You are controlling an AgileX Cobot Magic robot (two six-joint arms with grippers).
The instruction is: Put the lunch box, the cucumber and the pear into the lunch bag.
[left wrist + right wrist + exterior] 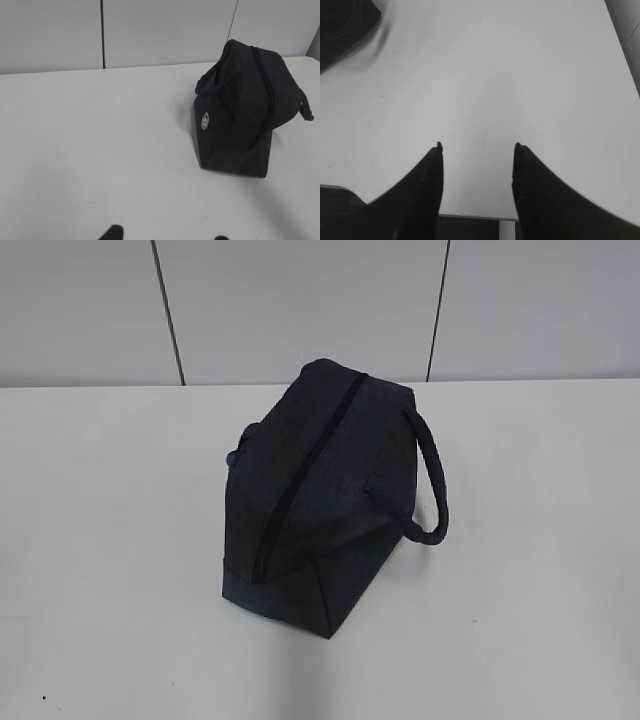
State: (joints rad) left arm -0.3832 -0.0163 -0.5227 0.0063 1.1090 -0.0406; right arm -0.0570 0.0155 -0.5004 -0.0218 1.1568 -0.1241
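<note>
White desk, grey panel wall behind. Navy bag upright, zipper closed, rope handle drooping. Right tool spread, empty; left tool open, how far unclear, empty.

The dark navy fabric lunch bag stands at the centre of the frame on the white worktop, black zipper closed along its top, a rope-like handle arching right.
</note>
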